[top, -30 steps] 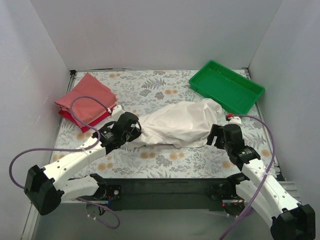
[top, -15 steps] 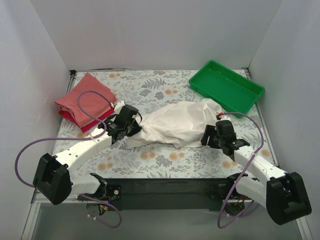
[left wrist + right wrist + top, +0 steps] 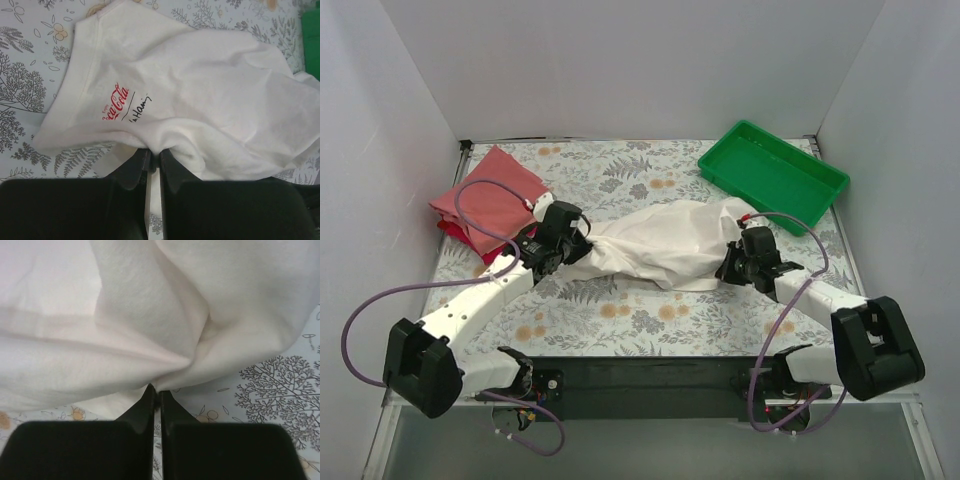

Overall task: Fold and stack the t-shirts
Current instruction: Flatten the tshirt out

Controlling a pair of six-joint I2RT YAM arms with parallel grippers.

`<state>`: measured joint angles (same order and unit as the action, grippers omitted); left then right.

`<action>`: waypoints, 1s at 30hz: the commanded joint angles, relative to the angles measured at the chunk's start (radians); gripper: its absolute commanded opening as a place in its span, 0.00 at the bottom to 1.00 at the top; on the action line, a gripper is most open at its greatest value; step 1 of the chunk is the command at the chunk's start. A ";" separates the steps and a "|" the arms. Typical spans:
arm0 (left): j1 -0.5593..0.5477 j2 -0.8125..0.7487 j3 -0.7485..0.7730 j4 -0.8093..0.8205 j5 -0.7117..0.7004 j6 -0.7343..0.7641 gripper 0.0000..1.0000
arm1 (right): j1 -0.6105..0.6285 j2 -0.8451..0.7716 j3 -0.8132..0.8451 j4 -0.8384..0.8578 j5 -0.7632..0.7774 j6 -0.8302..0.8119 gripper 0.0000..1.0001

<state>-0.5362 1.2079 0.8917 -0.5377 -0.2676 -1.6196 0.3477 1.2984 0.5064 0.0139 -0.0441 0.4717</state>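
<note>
A crumpled cream-white t-shirt point(image 3: 660, 245) lies across the middle of the floral table, with a small red script logo point(image 3: 116, 100) showing in the left wrist view. My left gripper point(image 3: 578, 243) is shut on the shirt's left end point(image 3: 155, 150), cloth bunched between the black fingers. At the right end my right gripper point(image 3: 730, 262) is shut on a pinch of the same shirt point(image 3: 158, 388). A folded salmon-pink t-shirt point(image 3: 490, 198) rests on a folded red t-shirt point(image 3: 470, 240) at the far left.
A green plastic tray point(image 3: 772, 172) sits at the back right corner, its near edge close to the shirt's right end. White walls point(image 3: 400, 150) close in the table on three sides. Purple cables point(image 3: 480, 215) loop from both arms.
My right gripper moved left and down to the shirt's right end and shut on it. The left gripper carried its end of the shirt back and left, stretching the cloth out.
</note>
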 commanded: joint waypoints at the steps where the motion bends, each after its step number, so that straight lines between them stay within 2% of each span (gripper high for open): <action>1: 0.015 -0.067 0.084 -0.019 -0.056 0.012 0.00 | 0.000 -0.166 0.006 -0.011 0.074 -0.025 0.01; 5: 0.019 -0.110 0.174 -0.057 -0.093 0.013 0.00 | -0.003 -0.432 0.059 -0.153 0.212 -0.099 0.01; 9: 0.021 -0.175 0.254 -0.085 -0.122 0.010 0.00 | -0.006 -0.589 0.200 -0.349 0.352 -0.151 0.01; 12: 0.021 -0.238 0.312 -0.074 -0.137 0.027 0.00 | -0.006 -0.660 0.346 -0.405 0.418 -0.186 0.01; 16: 0.021 -0.297 0.419 -0.061 -0.127 0.069 0.00 | -0.006 -0.685 0.519 -0.430 0.388 -0.238 0.01; 24: 0.021 -0.334 0.664 -0.036 -0.032 0.154 0.00 | -0.006 -0.627 0.929 -0.466 0.306 -0.297 0.01; 30: 0.021 -0.311 0.823 -0.038 -0.022 0.211 0.00 | -0.006 -0.596 1.044 -0.496 0.214 -0.321 0.01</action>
<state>-0.5243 0.8833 1.6615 -0.5941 -0.3019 -1.4685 0.3470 0.6773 1.5040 -0.4744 0.2138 0.1860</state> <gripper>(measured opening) 0.047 0.032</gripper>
